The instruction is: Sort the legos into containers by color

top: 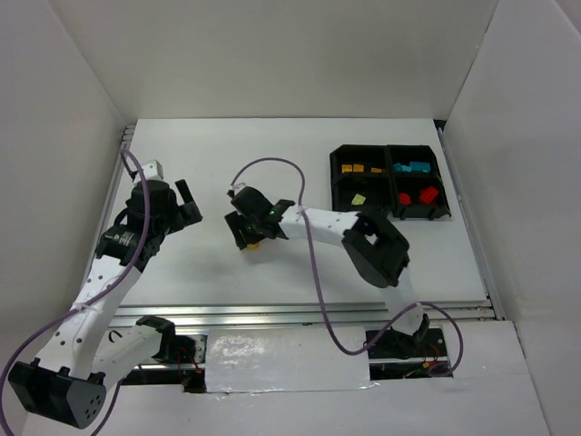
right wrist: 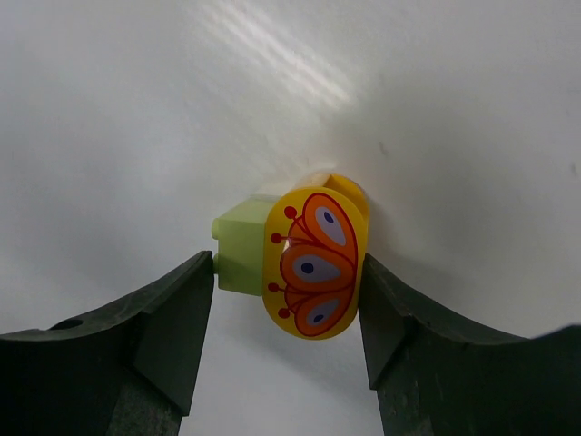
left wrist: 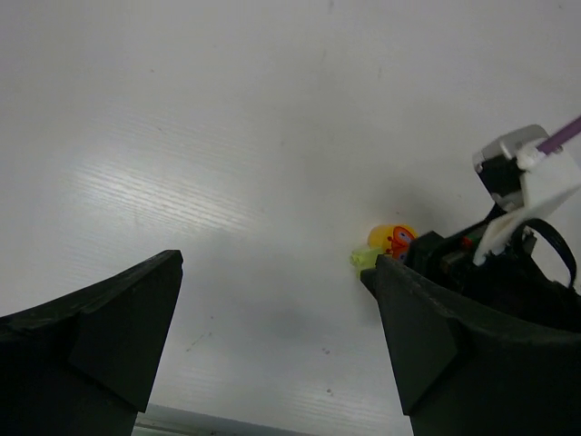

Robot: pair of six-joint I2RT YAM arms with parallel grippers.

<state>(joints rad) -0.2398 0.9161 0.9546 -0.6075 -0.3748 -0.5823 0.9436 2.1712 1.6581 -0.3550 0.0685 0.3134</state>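
My right gripper [top: 247, 234] [right wrist: 286, 272] is closed around a pair of joined bricks on the table at centre left. One is an orange-yellow rounded brick [right wrist: 316, 263] with a red butterfly print. The other is a pale yellow-green brick [right wrist: 241, 257]. One finger touches the green side, the other the yellow side. The pair also shows in the left wrist view [left wrist: 390, 241]. My left gripper [top: 186, 204] [left wrist: 272, 300] is open and empty over bare table, left of the right gripper. The black four-compartment tray [top: 386, 148] holds orange [top: 357, 169], teal [top: 415, 168], pale green [top: 359, 198] and red [top: 418, 195] bricks.
White walls enclose the table on the left, back and right. The tray sits at the far right near the right wall. A purple cable [top: 272, 165] loops over the right arm. A metal rail [top: 272, 313] runs along the table's near edge.
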